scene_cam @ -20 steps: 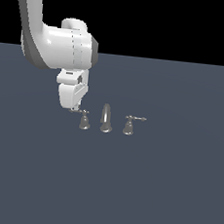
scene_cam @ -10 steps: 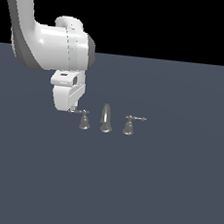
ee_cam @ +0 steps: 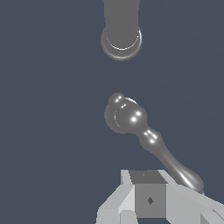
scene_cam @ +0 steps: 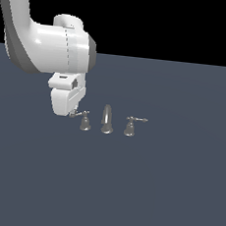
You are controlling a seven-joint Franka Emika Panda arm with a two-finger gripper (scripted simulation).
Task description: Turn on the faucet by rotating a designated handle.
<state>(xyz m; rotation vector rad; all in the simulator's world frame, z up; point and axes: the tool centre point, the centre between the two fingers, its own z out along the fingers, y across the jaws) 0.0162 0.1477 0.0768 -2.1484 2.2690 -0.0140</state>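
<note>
The faucet is a small grey three-piece set on the dark floor: a tall tapered spout [scene_cam: 107, 119] between two lever handles. The handle [scene_cam: 85, 121] on the exterior view's left has a thin lever pointing left. The mirror handle [scene_cam: 130, 126] points right. My gripper [scene_cam: 71, 113] hangs from the white hand and sits at the tip of the left handle's lever. In the wrist view the handle [ee_cam: 124, 114] shows from above, its lever running out to a tip beside my gripper [ee_cam: 148, 192]. The fingers look shut and hold nothing. The spout [ee_cam: 121, 37] lies beyond the handle.
The white arm [scene_cam: 47, 49] comes down from the exterior view's upper left and its hand [scene_cam: 64, 97] covers the floor just left of the faucet. The dark grey floor [scene_cam: 151, 188] spreads flat around the set.
The arm has swung towards the exterior view's left and the hand has dropped slightly, bringing the fingertips down to the lever's tip. The left handle's lever has turned a little, its tip towards the camera; the other faucet pieces look unmoved.
</note>
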